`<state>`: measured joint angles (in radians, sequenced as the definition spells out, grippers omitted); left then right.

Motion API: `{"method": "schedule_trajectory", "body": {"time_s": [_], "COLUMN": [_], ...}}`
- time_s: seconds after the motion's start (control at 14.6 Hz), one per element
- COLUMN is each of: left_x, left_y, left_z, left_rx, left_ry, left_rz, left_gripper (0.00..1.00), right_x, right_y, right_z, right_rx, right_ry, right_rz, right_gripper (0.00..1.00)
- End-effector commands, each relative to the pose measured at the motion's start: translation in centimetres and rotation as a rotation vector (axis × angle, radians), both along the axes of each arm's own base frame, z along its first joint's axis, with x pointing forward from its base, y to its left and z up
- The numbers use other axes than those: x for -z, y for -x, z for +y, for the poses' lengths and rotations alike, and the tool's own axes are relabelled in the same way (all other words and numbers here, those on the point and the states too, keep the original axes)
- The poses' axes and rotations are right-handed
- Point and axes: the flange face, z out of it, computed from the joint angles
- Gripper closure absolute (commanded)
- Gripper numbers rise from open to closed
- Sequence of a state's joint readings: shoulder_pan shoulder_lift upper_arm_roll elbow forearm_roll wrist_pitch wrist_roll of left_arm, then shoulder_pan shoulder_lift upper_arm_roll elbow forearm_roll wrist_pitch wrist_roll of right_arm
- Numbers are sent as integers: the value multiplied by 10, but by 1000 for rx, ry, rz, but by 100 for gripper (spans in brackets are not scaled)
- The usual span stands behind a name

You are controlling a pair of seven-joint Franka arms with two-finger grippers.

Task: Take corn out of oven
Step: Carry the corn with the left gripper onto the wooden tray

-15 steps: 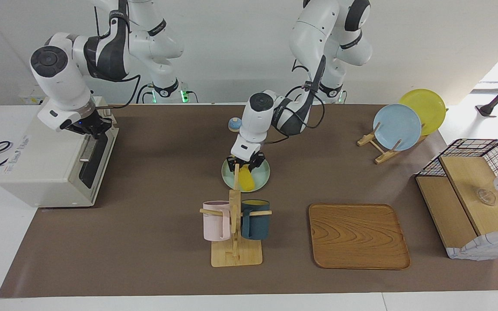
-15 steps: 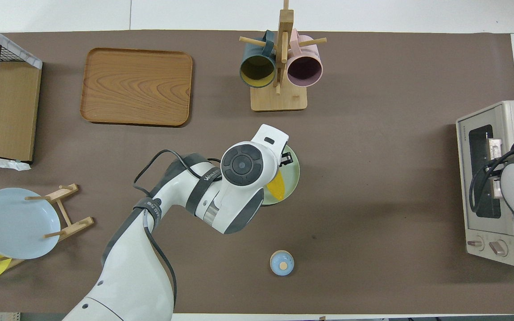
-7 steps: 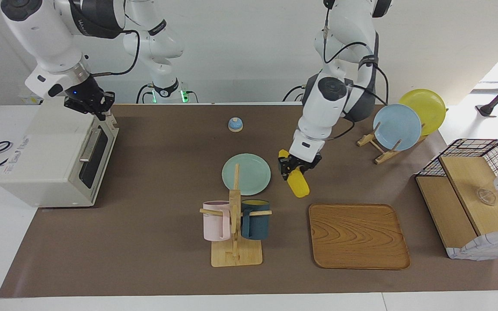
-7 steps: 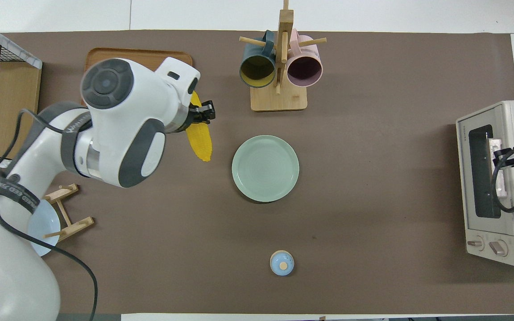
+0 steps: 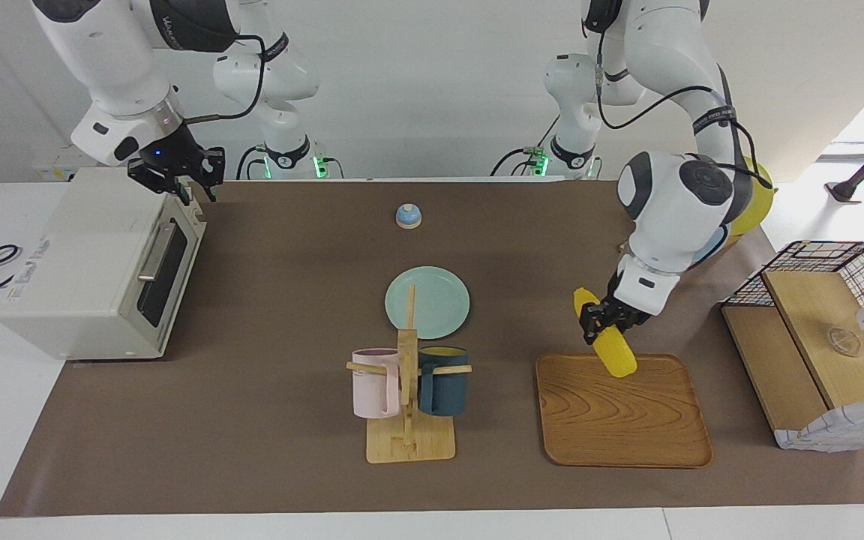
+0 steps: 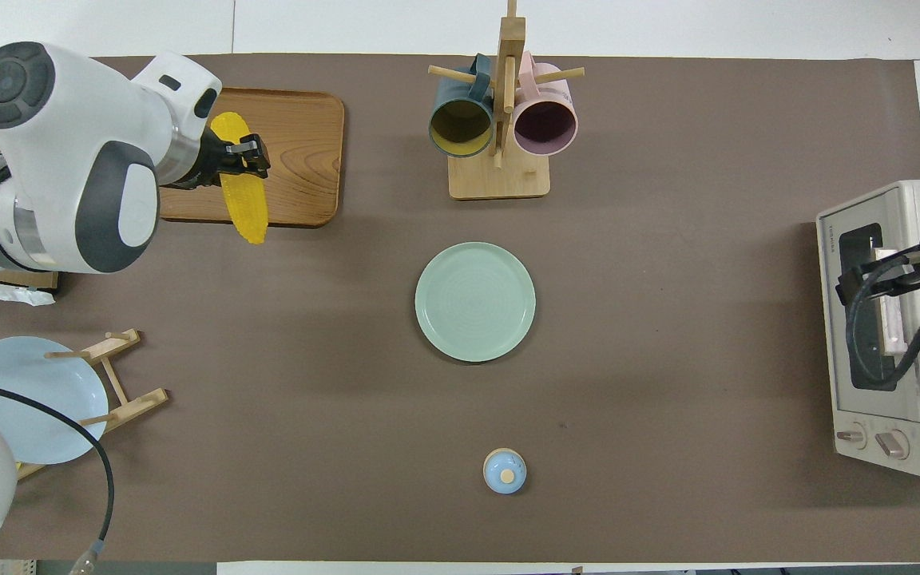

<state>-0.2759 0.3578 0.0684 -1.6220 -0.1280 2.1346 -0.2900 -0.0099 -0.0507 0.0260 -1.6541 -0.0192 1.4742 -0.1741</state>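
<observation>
My left gripper (image 5: 601, 322) is shut on the yellow corn (image 5: 613, 354) and holds it tilted in the air over the edge of the wooden tray (image 5: 619, 420) nearest the robots. In the overhead view the corn (image 6: 243, 200) hangs from the left gripper (image 6: 248, 156) across that tray edge (image 6: 300, 160). The off-white oven (image 5: 79, 270) stands at the right arm's end of the table with its dark glass door shut. My right gripper (image 5: 177, 178) is open and empty in the air above the oven's top front edge; it also shows in the overhead view (image 6: 867, 275) over the oven (image 6: 907, 208).
An empty green plate (image 5: 427, 301) lies mid-table. A wooden mug rack (image 5: 408, 390) with a pink and a dark blue mug stands farther from the robots. A small blue bell (image 5: 408, 216) sits nearer them. A wire-and-wood basket (image 5: 822, 337) and a plate rack (image 6: 120, 375) stand at the left arm's end.
My left gripper lifted the corn off the green plate and carried it toward the left arm's end, over the wooden tray. My right gripper left the oven's door handle and rose.
</observation>
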Motion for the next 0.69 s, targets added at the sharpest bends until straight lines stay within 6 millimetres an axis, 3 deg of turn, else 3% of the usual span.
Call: {"method": "schedule_trajectory", "body": {"time_s": [0.0,0.21,0.34,0.62], "left_x": [24,62,71,96], "left_y": [-39,-80,-88,-92], "left_z": [5,8,35,42], "left_rx": [17,68,102,117], "left_ry": [-8,-25,-34,-40], "left_rz": [17,-12,-34,-62], "left_gripper": [100,100,100,100], "right_x": [-8,-5,-18,-11], "right_y": [-1,-5,-4,-11], "right_z": [8,7,4,6], "right_rx": [39,42,49,110], "right_ry": [-38,-41,-38,-20], "right_rz": [22,28,17,16], "right_gripper": [0,0,0,0]}}
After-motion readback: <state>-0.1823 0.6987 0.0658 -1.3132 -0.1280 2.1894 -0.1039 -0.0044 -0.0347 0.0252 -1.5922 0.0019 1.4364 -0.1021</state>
